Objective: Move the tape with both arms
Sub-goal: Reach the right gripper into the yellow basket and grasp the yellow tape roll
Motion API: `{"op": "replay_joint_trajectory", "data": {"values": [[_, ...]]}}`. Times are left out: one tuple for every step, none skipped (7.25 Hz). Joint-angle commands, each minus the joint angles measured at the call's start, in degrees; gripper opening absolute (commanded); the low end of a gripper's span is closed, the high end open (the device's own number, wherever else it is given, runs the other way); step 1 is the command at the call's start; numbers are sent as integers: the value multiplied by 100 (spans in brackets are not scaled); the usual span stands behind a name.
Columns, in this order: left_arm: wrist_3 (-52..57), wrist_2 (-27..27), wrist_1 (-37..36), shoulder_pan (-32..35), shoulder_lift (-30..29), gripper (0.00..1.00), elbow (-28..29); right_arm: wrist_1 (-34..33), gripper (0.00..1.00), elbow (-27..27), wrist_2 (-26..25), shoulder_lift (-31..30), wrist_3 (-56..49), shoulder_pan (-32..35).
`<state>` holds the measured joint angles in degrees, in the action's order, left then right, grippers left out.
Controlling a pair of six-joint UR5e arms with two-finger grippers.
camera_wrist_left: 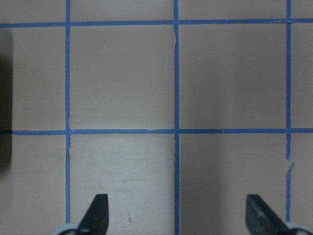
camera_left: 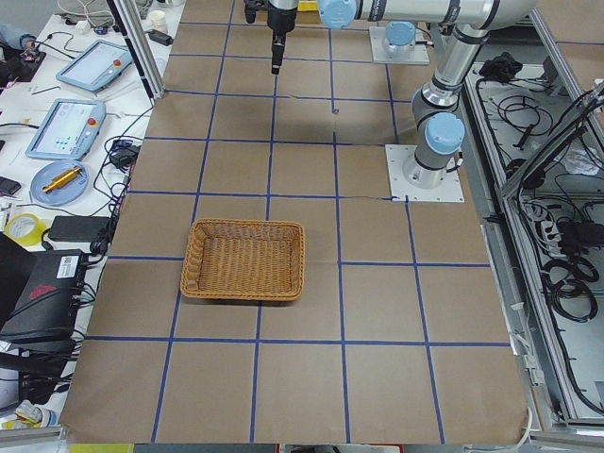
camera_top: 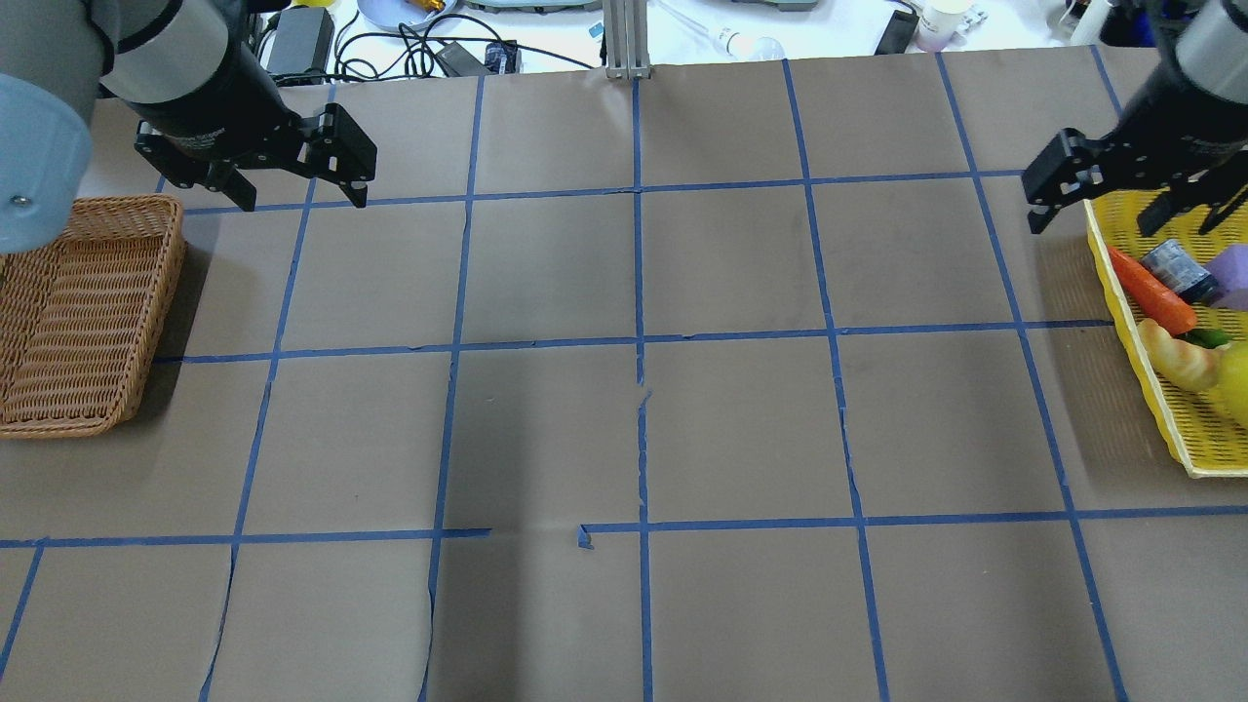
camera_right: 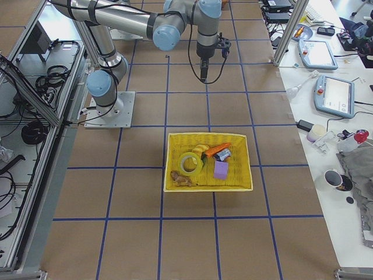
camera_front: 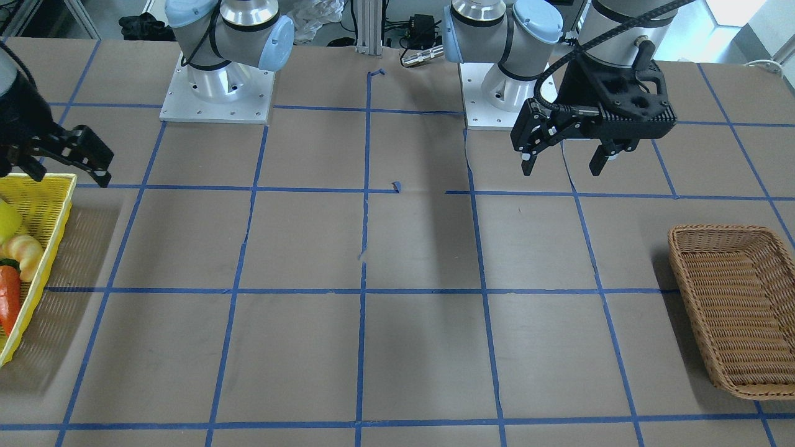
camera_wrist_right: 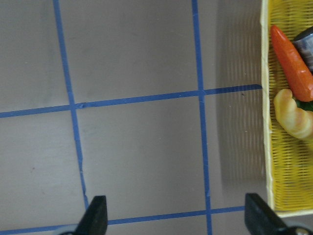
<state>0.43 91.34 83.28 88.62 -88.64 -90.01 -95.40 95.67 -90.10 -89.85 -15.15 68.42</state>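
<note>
In the yellow basket [camera_right: 236,178] at the centre of the right-side view, the tape [camera_right: 190,164] lies beside a carrot [camera_right: 217,150] and a purple block [camera_right: 221,169]. At the upper right of the overhead view, the right gripper [camera_top: 1097,219] hangs over the basket's corner, jaws spread wide and empty. At the upper left, the left gripper [camera_top: 302,200] hangs near the wicker basket [camera_top: 88,312], jaws equally wide, holding nothing.

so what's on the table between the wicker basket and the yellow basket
Only bare brown paper and blue grid lines between wicker basket and yellow basket, per the overhead view.
</note>
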Motion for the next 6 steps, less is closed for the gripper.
{"op": "replay_joint_trajectory", "data": {"values": [[-52, 7, 459, -29, -153, 100, 420, -214, 100, 13, 19, 483, -1002, -1202], [-52, 7, 470, -12, -163, 100, 388, -799, 100, 65, 45, 852, -1555, -1765], [-52, 7, 435, 6, -163, 100, 353, -1571, 100, 240, 63, 1195, -2005, -2084], [-52, 7, 443, -3, -163, 100, 361, -1848, 100, 502, 54, 1302, -2192, -2261], [-52, -2, 444, -3, -163, 100, 352, -2181, 100, 775, 80, 1338, -2203, -2481], [-52, 7, 452, -3, -163, 100, 343, -2472, 100, 1038, 98, 1495, -2203, -2657]]}}
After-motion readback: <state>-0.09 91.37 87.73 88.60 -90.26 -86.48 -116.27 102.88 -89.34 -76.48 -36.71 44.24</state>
